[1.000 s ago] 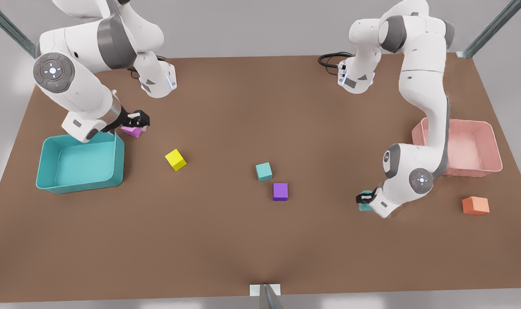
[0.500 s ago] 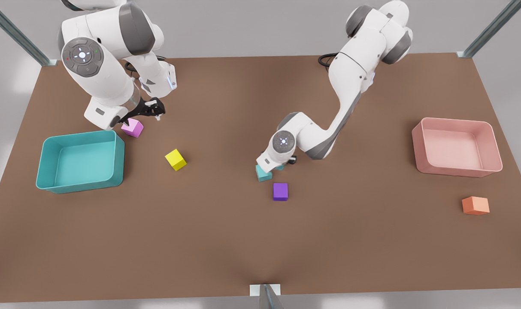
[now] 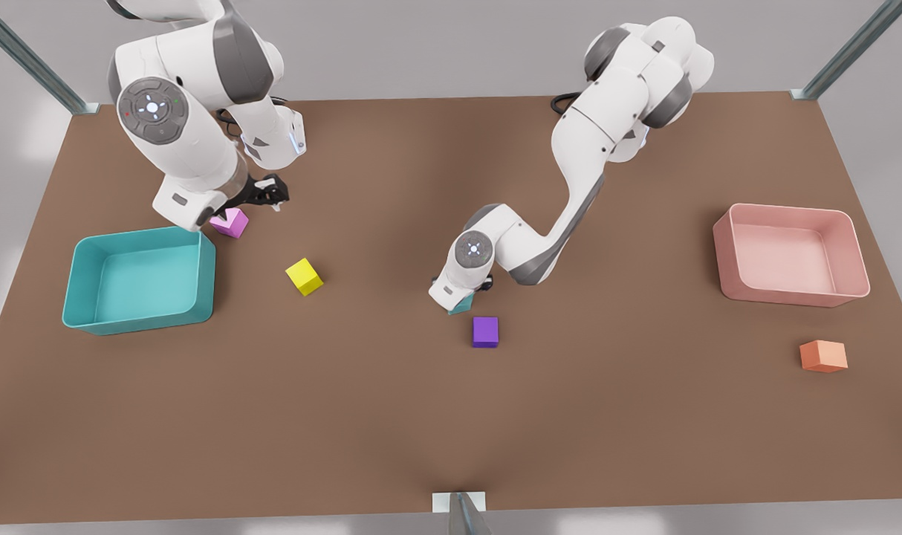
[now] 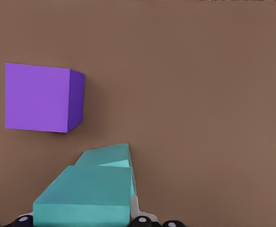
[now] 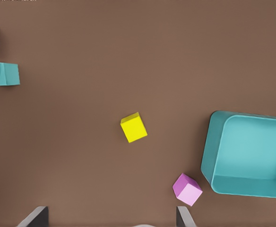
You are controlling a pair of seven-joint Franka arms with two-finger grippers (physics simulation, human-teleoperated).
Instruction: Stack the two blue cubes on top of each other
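A brown worktop [image 3: 391, 416] fills the room under two white robot arms, with a teal bin [image 3: 79, 297] at the front view's left and a pink bin [image 3: 793, 297] at its right.

The left claw [image 3: 462, 296] is low near the middle of the worktop. Its wrist view shows it clamped on a held blue cube [image 4: 88, 196], carried just above a second blue cube [image 4: 110, 156] resting on the worktop. The held one seems slightly off-line from the one below, so it probably needs squaring up before release. A purple cube [image 3: 485, 331] sits just beside them, close enough to be bumped.

The right claw [image 3: 261, 195] hovers above the pink cube [image 3: 231, 222] by the teal bin, its fingers [image 5: 34, 218] spread apart and holding nothing; this arm appears to be waiting. A yellow cube [image 3: 304, 276] and an orange cube [image 3: 823, 356] lie well apart from the stack.
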